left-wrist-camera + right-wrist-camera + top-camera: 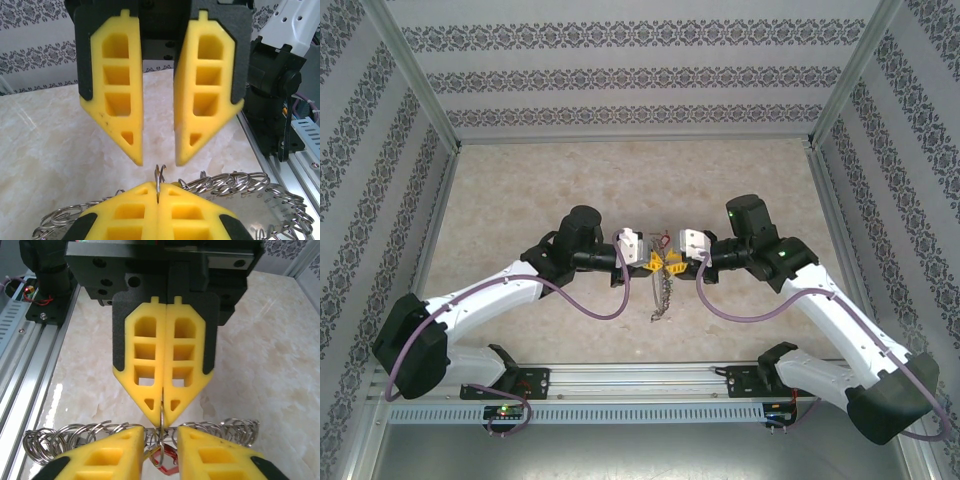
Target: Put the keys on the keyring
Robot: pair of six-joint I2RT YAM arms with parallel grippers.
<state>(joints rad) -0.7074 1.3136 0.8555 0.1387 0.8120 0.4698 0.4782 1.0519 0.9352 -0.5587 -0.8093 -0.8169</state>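
Nearest the arm bases, held up off the table by the left end effector: the rest of the keyring, a chain of thin grey wire loops. Long axis running from the near side straight away toward the spot where the two arms meet.

Just beyond, both end effectors tip to tip above the middle of the table, facing each other along the left-right line.

At the left end effector: pads pressed together, pinching one thin ring of the keyring upright at the tips, its edge jutting toward the opposite arm. At the right end effector: fingers parted, a plain gap between them, no visible grip on anything. Low in that gap, from the right wrist: a key with a red tag. Touching a pad or not, cannot tell.

Crux of the coming move, as a judgement: pinched ring dead ahead of the right end effector, almost at its tips, in line with the gap and standing parallel to the pad faces. Right arm nearer the red-tagged key, so probably the one to close on it and feed it along that line.

Farthest: bare marbled table, then the patterned wall.
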